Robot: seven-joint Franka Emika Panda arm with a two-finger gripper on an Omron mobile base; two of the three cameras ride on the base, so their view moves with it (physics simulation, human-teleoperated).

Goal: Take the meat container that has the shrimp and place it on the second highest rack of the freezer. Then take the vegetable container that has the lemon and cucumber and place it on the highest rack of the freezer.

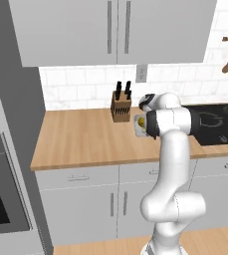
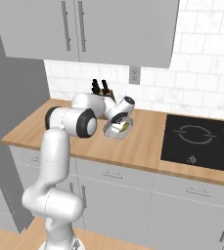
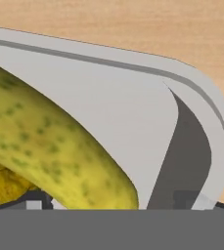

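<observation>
Your arm (image 1: 172, 164) is all glossy white, chunky rounded shells stacked like fat tubes, bulging out at each bend. You've got dark, almost black bands at the joints, the fattest one a wide collar on the big upper segment. The wrist end has a white cap with a dark ring. Smooth plastic everywhere, pretty clean look.

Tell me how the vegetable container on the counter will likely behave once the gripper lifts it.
The vegetable container looks like a stiff moulded tray, so it should probably hold its shape. Its floor looks smooth and its rim low, so the rounded cucumber may roll or slide if it tilts. The open gripper sits near one corner, so an edge grip could let the far side sag.
</observation>
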